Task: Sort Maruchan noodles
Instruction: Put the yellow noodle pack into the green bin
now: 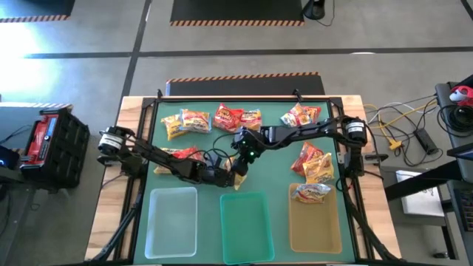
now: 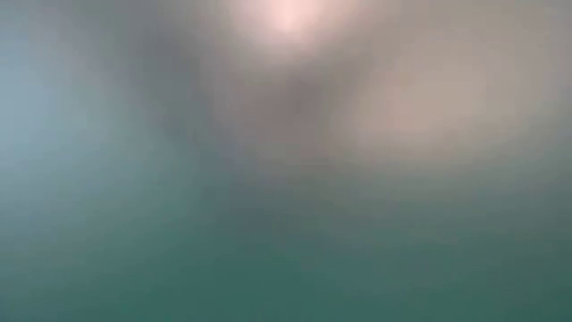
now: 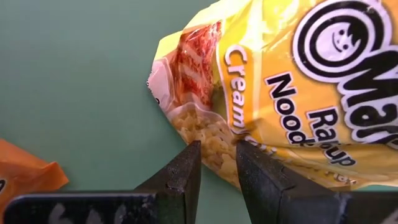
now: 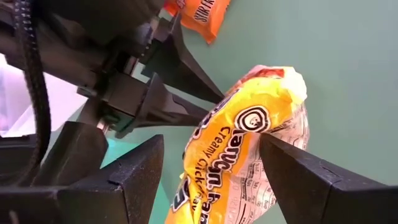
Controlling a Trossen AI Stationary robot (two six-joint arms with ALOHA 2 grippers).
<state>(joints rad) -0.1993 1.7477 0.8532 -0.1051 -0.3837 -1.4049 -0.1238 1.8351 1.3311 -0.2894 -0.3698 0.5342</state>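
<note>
At table centre, left gripper [image 3: 217, 165] pinches yellow packet [image 3: 292, 87]; right gripper [image 4: 211, 168] straddles it apart, and tugging could tear it.

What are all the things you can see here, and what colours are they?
Yellow packet: one, yellow, above the middle of the mat, between both tools.
Other noodle packets: about ten, red, yellow and orange; most along the far edge, two under the left arm, two on the right, one in the amber tray.
Trays: three, clear tray, teal tray, amber tray, in a row at the near edge.
Mat: one, green, covering the table.
Box: one, black and red, left of the table.
Cables: several, yellow and black, right of the table.
Left tool: one, dark, pinching the yellow packet's edge.
Right tool: one, dark, open around the same packet.
</note>
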